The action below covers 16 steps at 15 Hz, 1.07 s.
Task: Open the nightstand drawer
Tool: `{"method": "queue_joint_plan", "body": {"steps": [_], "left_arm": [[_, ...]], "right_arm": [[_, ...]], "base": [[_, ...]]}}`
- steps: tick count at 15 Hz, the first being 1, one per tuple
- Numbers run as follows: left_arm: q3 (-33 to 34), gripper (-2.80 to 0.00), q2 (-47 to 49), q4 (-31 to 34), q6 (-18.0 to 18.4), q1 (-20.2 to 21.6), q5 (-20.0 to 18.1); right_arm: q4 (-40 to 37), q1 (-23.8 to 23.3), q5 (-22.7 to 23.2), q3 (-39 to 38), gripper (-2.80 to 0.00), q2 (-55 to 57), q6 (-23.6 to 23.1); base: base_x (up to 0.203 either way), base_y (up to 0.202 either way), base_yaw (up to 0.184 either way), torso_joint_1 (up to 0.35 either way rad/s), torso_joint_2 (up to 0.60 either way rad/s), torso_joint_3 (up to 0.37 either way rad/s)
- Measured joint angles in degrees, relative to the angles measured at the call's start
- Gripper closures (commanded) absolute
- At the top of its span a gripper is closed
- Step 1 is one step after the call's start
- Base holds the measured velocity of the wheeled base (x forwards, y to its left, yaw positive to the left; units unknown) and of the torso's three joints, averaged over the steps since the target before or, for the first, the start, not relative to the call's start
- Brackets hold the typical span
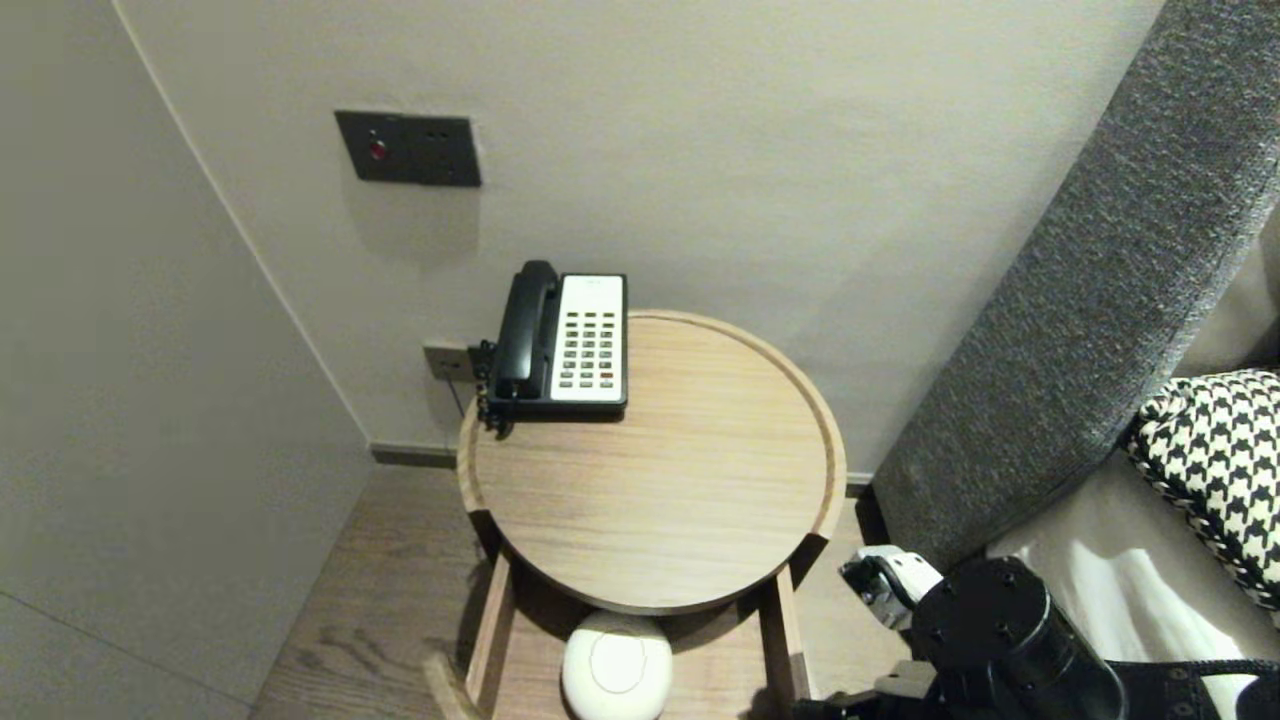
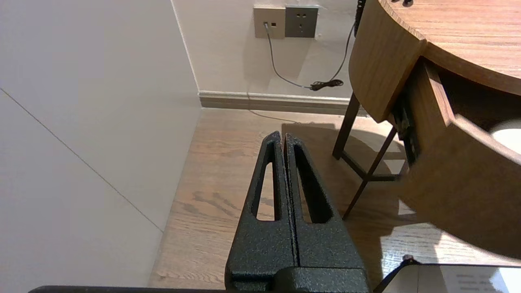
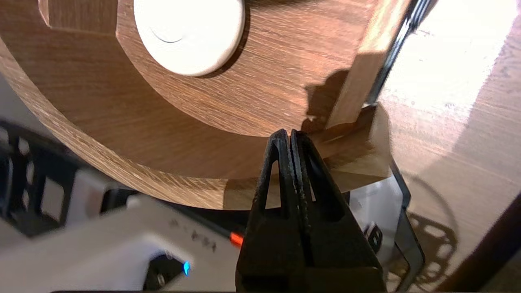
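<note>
Head view looks down on a round wooden table (image 1: 660, 500) in a corner. A black and white phone (image 1: 565, 340) sits at its back edge, close to the wall, I think so its cord can reach the wall sockets (image 2: 285, 21) low down there. Under the top a drawer (image 1: 497, 620) sticks out toward the robot, and a round white thing (image 1: 617, 665) lies flat on its wooden bottom, so it stays put

The right end effector (image 3: 290, 134) is closed, its two black fingers pressed together with nothing between them. It hangs right over the front corner of the drawer, where the curved front meets the side wall. The left end effector (image 2: 283, 136) is closed and empty too, high over the wooden floor (image 2: 211, 171) beside the table, well apart from the drawer, so it looks parked out of the way

Some things are hard to see. From the head view only the big black right arm (image 1: 1000, 640) shows at the bottom, and its fingers are hidden. I cannot tell if the right tip touches the drawer wood or just floats above it. The round white thing is cut off in every view, and I cannot tell what it is. The table top hides the back of the drawer
</note>
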State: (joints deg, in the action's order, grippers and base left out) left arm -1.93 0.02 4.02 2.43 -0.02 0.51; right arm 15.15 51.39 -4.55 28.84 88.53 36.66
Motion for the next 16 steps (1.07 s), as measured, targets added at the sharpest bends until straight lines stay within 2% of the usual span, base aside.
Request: {"method": "queue_joint_plan", "body": {"steps": [9,16], "left_arm": [[0.0,0.0,0.0,0.0,-0.03,0.0,0.0],[0.0,0.0,0.0,0.0,-0.01,0.01,0.0]], "right_arm": [[0.19,6.84,0.23,-7.73,0.0,-5.49,0.88],[-0.31,6.24,-0.14,-6.72,0.0,-6.61,1.27]], "base": [[0.0,0.0,0.0,0.0,0.0,0.0],[0.0,0.0,0.0,0.0,0.0,0.0]]}}
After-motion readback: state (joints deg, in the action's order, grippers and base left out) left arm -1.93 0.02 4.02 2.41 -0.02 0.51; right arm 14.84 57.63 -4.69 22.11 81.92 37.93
